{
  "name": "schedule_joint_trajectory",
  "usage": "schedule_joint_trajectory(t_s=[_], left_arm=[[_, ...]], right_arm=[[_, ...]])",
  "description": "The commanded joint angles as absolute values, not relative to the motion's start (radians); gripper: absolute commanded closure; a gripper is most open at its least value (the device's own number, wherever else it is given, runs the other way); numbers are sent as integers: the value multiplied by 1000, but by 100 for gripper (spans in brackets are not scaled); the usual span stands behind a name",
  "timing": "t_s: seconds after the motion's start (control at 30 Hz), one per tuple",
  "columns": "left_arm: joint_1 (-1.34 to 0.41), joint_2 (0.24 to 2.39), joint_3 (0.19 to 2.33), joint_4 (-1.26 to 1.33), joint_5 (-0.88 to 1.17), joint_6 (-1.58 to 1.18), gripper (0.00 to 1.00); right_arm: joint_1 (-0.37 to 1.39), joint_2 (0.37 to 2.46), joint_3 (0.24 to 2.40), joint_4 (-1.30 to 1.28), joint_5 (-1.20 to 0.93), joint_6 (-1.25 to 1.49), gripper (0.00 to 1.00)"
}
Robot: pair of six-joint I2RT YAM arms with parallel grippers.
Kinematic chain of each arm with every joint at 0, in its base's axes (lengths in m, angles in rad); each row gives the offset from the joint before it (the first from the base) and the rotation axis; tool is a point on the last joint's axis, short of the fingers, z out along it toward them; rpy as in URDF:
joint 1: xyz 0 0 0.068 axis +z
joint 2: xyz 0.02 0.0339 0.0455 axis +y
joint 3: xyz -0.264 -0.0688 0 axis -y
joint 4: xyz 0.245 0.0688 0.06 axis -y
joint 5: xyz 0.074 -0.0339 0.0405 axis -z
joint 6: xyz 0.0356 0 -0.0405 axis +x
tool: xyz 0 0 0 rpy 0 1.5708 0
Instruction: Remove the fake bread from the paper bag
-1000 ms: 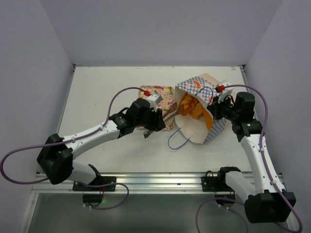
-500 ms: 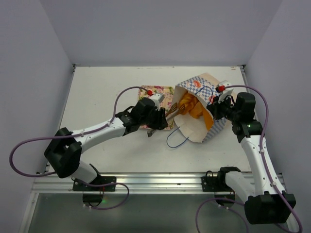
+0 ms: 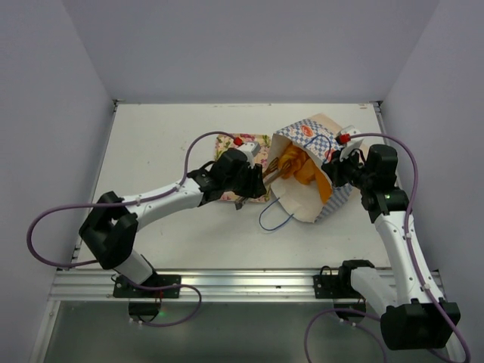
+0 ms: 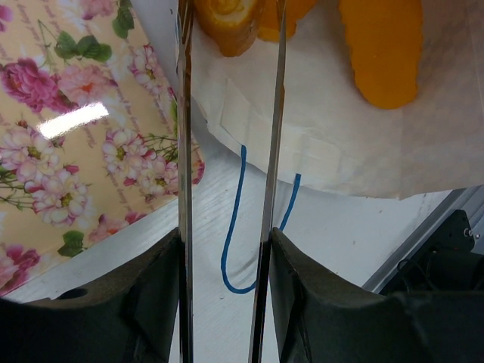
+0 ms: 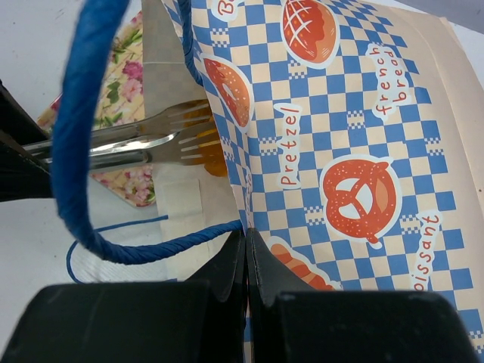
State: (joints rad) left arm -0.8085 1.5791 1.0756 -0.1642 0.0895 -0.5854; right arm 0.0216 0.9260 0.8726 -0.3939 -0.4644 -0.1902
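The paper bag [image 3: 321,136] lies tilted on the table with its mouth facing left. Orange fake bread [image 3: 302,172] fills its opening. My left gripper [image 3: 246,181], part open, holds metal tongs [image 3: 271,175], whose tips reach into the bag's mouth. In the left wrist view the two tong arms [image 4: 184,151] run up to a ridged orange pastry [image 4: 227,23], beside a long orange loaf [image 4: 386,53]. My right gripper [image 3: 336,170] is shut on the bag's checkered rim [image 5: 340,121], holding the mouth open. The right wrist view shows the tong tips [image 5: 144,140] at an orange pastry [image 5: 204,151].
A pink-flowered tray [image 3: 253,144] lies flat just left of the bag, under the left wrist. One blue cord handle [image 3: 274,215] lies on the table in front of the bag. The other loops close over the right wrist camera [image 5: 83,113].
My left arm has moved right toward the bag, bringing the tong tips deeper into its mouth. The right arm and bag have stayed almost still.
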Motion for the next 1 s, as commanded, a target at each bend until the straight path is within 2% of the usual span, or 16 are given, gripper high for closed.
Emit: schedule_joint_trajectory(t_s=[0.0,0.33,0.53,0.63,0.73,0.77,0.87,0.97], left_arm=[[-815,1586,1126,-106,72,-606,50],[-813,1635,1157,-95,101,-614,50],[-807,1666,1190,-106,106,-609,55],[-804,1677,1197,-100,112,-609,62],[-799,1674,1197,-94,127,-604,79],[-799,1664,1195,-94,130,-603,88],[-799,1632,1186,-109,136,-592,100],[-799,1582,1172,-133,153,-578,100]], right_arm=[[23,900,861,-342,-500,-173,100],[23,894,859,-342,-505,-172,100],[23,891,859,-344,-505,-172,100],[23,891,857,-344,-499,-172,100],[21,888,856,-342,-489,-172,100],[21,888,856,-339,-480,-172,100],[21,885,856,-334,-451,-169,100],[21,888,856,-321,-419,-155,100]])
